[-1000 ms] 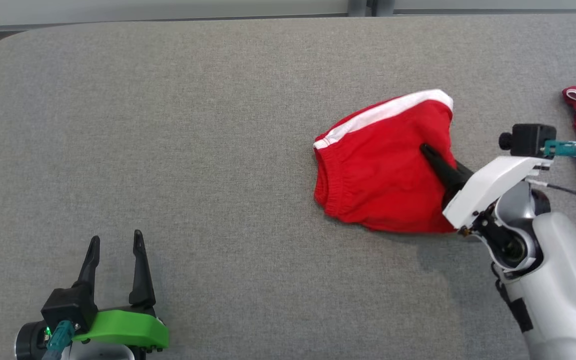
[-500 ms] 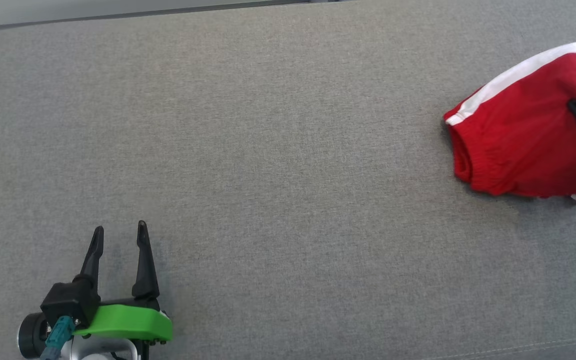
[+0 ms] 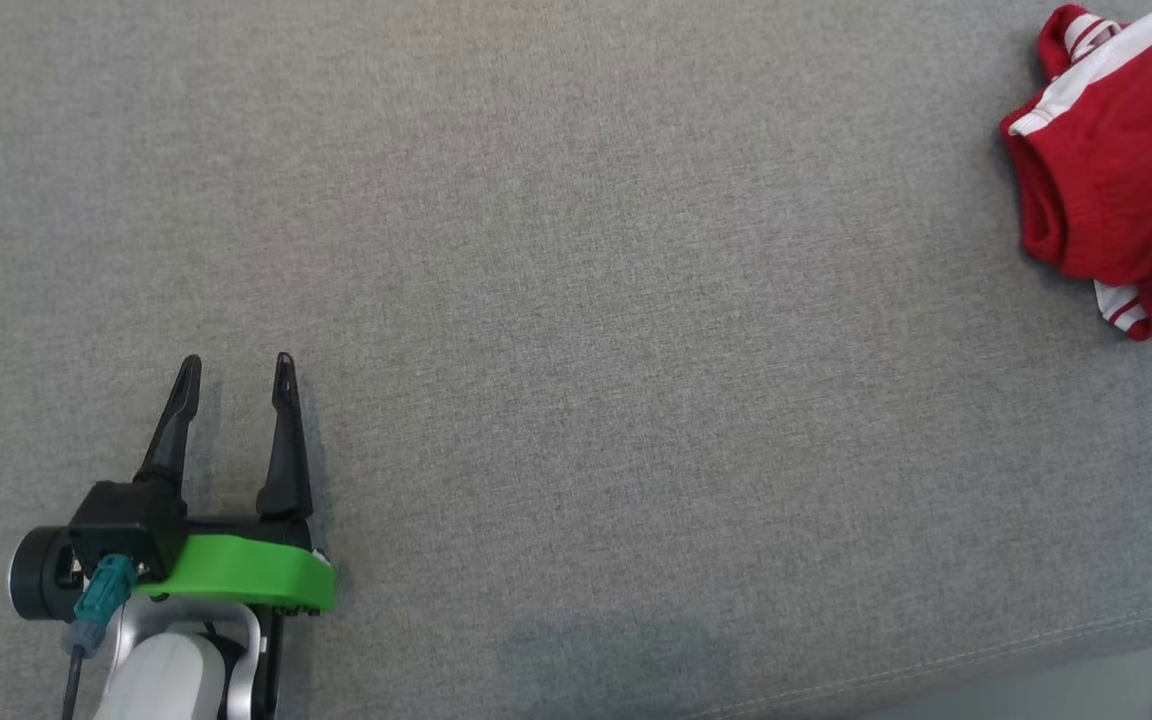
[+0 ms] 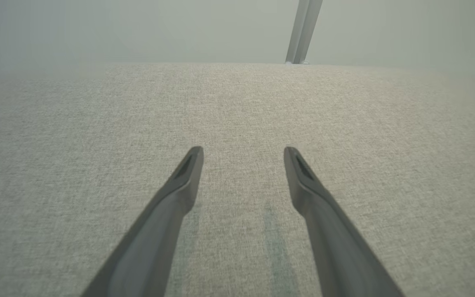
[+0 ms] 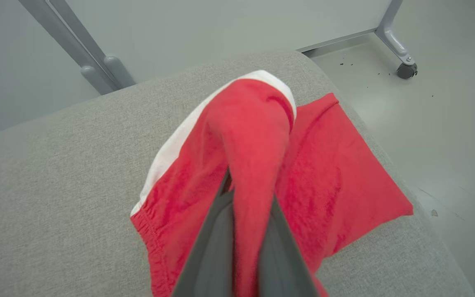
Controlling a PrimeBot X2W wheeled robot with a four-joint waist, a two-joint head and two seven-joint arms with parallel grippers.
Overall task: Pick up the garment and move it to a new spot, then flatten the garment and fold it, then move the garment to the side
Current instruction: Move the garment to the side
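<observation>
Grey worktop (image 3: 576, 300) slid as the camera turned; right gripper (image 5: 248, 194), clamping the garment (image 5: 254, 123), has carried it aside, likely finishing; left gripper (image 3: 236, 362) splayed.

Head view looks down; wrist views angle forward, close (sharing the cushion (image 3: 576, 300)).

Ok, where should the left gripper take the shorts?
Probably the gathered waistband, coming from the left along the cushion: that edge faces the open left gripper, bunched thick enough to pinch. The right gripper pinches a fold of the shorts.
</observation>
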